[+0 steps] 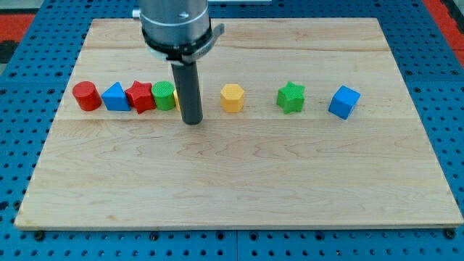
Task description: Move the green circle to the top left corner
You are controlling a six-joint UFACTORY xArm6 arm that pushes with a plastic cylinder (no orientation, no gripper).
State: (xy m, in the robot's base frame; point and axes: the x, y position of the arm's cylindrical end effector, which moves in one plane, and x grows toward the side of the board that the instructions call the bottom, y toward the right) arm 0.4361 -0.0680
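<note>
Eight blocks form one row across the far half of the wooden board (239,188). From left: red cylinder (86,96), blue triangle (114,97), red star (141,97), green circle (164,96), a mostly hidden yellow block, yellow hexagon (232,98), green star (291,97), blue cube (344,101). The green circle touches the red star, left of centre and well apart from the far-left corner. My tip (192,120) rests just right of the green circle, slightly nearer. A yellow sliver shows beside the rod; its shape is hidden. I carry no jaws, only the rod.
</note>
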